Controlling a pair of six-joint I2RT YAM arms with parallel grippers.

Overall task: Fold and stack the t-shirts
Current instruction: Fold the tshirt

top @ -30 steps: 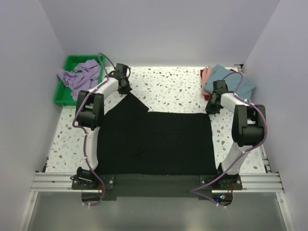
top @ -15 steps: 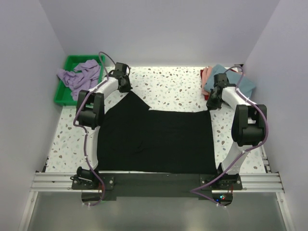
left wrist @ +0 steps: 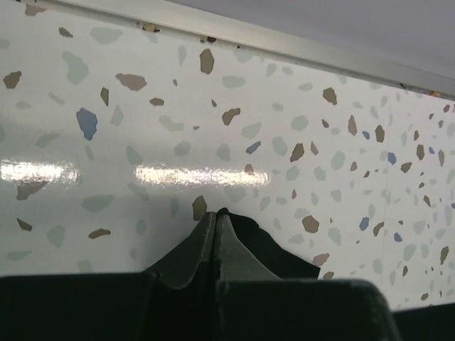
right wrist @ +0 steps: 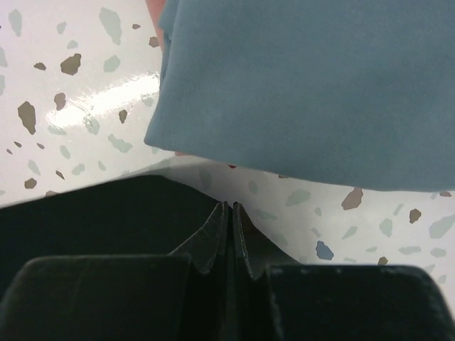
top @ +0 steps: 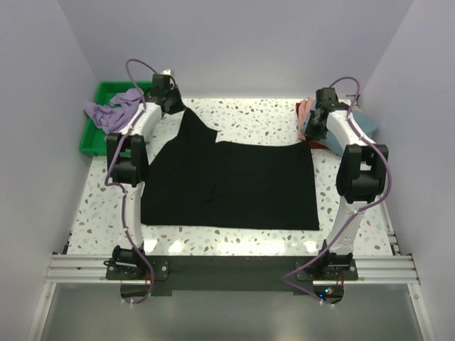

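A large black t-shirt (top: 234, 185) lies spread over the middle of the table. My left gripper (top: 173, 111) is shut on its far left corner, and a tip of black cloth (left wrist: 245, 234) pokes out past the jaws. My right gripper (top: 311, 141) is shut on the far right corner, with black cloth (right wrist: 106, 220) under its fingers. A folded teal-blue t-shirt (right wrist: 306, 85) lies just beyond the right gripper, on top of pink cloth (top: 304, 112) with dark red at its edge. A lavender t-shirt (top: 114, 108) is crumpled in the tray.
The green plastic tray (top: 96, 135) stands at the far left against the wall. The table's back rail (left wrist: 284, 50) runs just beyond the left gripper. Walls close in on three sides. A metal rail with both arm bases (top: 227, 270) borders the near edge.
Both grippers have moved toward the back wall, dragging the black t-shirt's far edge with them. The shirt's near edge has slid off the front rail onto the table.
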